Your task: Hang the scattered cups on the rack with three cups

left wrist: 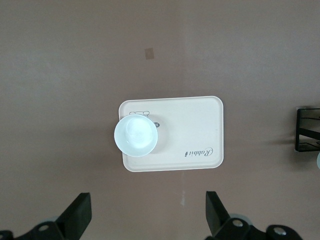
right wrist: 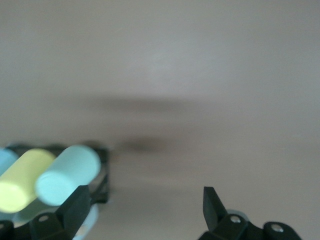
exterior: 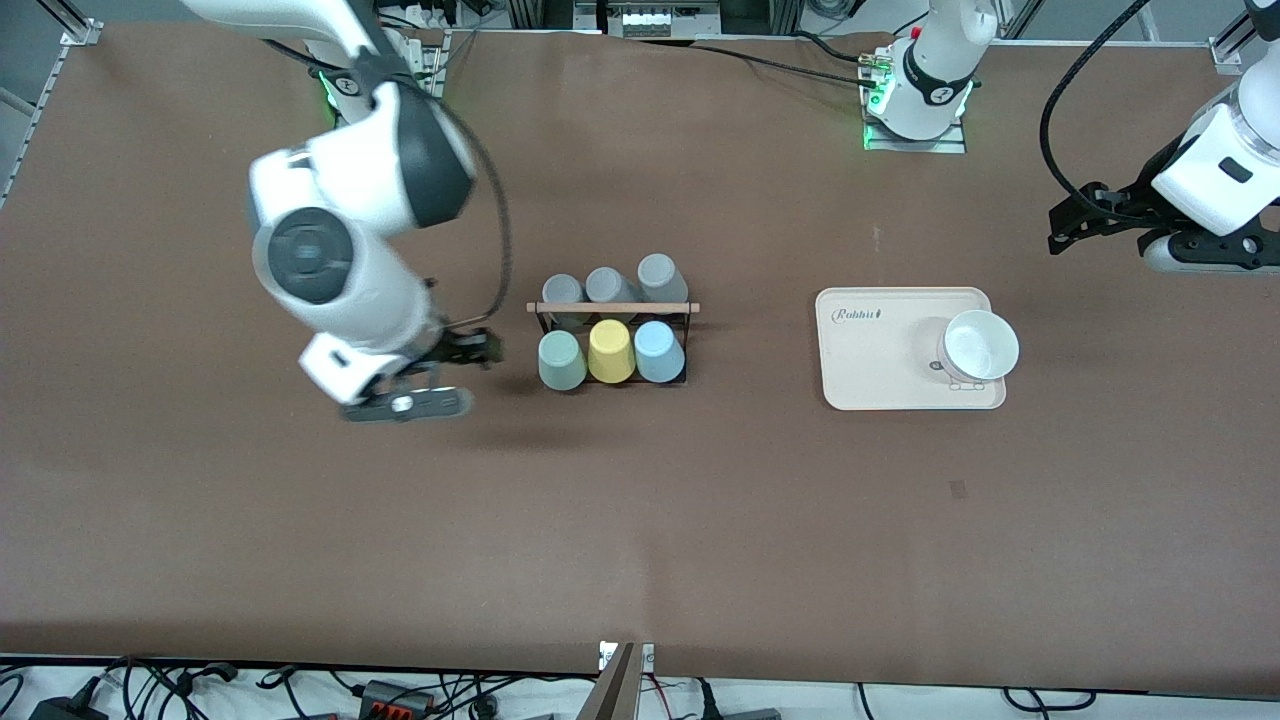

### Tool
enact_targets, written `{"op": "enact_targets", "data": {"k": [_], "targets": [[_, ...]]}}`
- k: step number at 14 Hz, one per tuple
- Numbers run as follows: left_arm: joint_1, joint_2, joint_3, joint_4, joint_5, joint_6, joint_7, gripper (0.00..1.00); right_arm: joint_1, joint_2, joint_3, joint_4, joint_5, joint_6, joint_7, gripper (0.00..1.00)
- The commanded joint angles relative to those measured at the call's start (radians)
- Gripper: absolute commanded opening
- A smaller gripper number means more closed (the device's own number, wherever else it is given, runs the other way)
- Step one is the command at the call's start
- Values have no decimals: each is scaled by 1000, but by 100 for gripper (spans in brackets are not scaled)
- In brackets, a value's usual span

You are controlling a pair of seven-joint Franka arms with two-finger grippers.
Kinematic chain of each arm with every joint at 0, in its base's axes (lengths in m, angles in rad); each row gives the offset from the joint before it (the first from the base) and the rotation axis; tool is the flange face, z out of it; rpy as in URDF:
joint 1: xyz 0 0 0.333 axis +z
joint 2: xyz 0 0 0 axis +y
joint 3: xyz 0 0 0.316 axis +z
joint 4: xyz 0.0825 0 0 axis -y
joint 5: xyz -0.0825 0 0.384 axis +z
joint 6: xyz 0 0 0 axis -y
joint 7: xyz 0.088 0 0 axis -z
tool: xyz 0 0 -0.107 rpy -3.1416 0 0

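Both pincers, right (right wrist: 142, 212) and left (left wrist: 149, 215), empty, fingers apart.

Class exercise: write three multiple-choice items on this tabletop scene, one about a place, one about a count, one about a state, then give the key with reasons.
1. Where is the white bowl?
A on the beige tray
B on the rack
C on the bare table

2. How many cups hang on the rack?
A three
B four
C six

3. How is the right gripper?
A shut on a cup
B open, holding nothing
C shut, empty

Key: A, the bowl stands on the tray's surface; C, three grey, plus mint green cup, yellow cup, light blue cup; B, its fingers stand apart, nothing between.
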Motion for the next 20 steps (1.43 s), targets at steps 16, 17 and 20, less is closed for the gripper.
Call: {"op": "enact_targets", "data": {"k": [16,17,20], "targets": [[1,-3,1,0,-5,-2,17,100,-436,-230,12,-17,1,-95,-320,100],[1,-3,1,0,-5,-2,17,100,-431,-235,10,-23,-7,-96,-359,100],[1,-3,1,0,-5,-2,17,100,-434,-285,5,-99,-21,-83,-384,100]]}}
